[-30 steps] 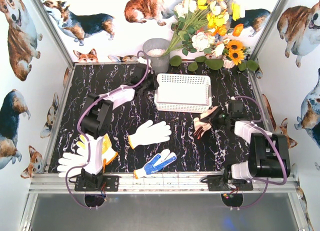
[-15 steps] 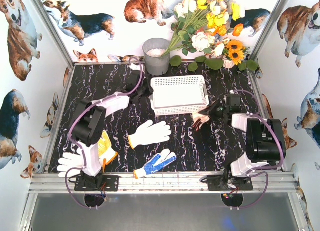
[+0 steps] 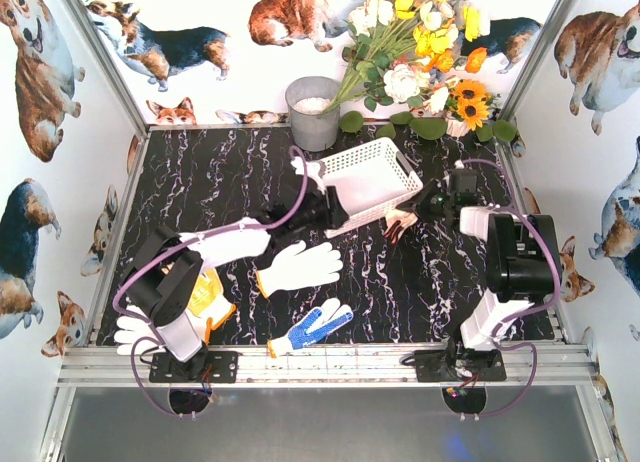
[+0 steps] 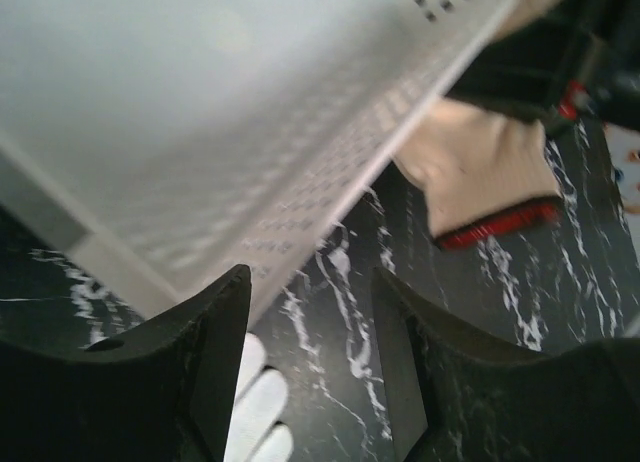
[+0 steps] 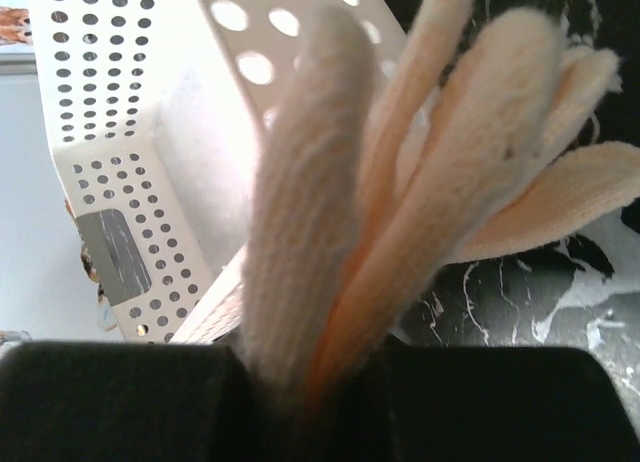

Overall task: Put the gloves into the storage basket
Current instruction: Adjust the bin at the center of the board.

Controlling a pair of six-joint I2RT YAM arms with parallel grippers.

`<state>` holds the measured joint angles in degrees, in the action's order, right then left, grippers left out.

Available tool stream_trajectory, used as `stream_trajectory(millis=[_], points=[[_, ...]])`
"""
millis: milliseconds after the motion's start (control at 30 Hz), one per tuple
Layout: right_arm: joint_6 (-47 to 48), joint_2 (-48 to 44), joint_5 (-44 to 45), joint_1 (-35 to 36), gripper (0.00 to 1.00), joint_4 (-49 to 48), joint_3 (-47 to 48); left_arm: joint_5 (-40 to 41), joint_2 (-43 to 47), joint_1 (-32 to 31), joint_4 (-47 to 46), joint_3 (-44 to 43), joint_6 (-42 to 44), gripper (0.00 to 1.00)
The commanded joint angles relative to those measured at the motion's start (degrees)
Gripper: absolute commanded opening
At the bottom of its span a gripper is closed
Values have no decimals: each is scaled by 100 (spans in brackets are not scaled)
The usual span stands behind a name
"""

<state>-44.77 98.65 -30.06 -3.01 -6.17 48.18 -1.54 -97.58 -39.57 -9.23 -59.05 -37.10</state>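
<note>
Our right claw (image 5: 310,370) pinched a pale glove (image 5: 470,162) beside the tilted basket (image 3: 365,177); our left claw (image 4: 312,282) stood spread.

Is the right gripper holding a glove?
Yes, the right gripper is shut on a pale glove whose fingers fan out ahead.
</note>
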Motion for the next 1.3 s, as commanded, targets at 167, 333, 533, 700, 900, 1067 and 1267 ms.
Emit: stream_trajectory(millis=[167,333,533,700,900,1067,1267], points=[[729,114,-338,26,0,101,791,-509,253,-628,-544,81,221,50],[888,-121,-270,24,0,392,801,100,774,-461,288,-228,1209,64],[795,-223,-371,28,0,286,578,156,278,440,1157,-1130,2481,72],[756,-265,-412,49,0,268,472,-242,-641,1119,1398,-2014,2834,73],[795,-350,-382,111,0,355,459,-654,-1518,1511,1609,-2948,2984,73],[812,-298,-376,155,0,394,499,-770,-2057,1543,1839,-3537,3125,74],[801,-260,-337,229,0,409,577,-982,-2548,1564,2540,-4163,3187,74]])
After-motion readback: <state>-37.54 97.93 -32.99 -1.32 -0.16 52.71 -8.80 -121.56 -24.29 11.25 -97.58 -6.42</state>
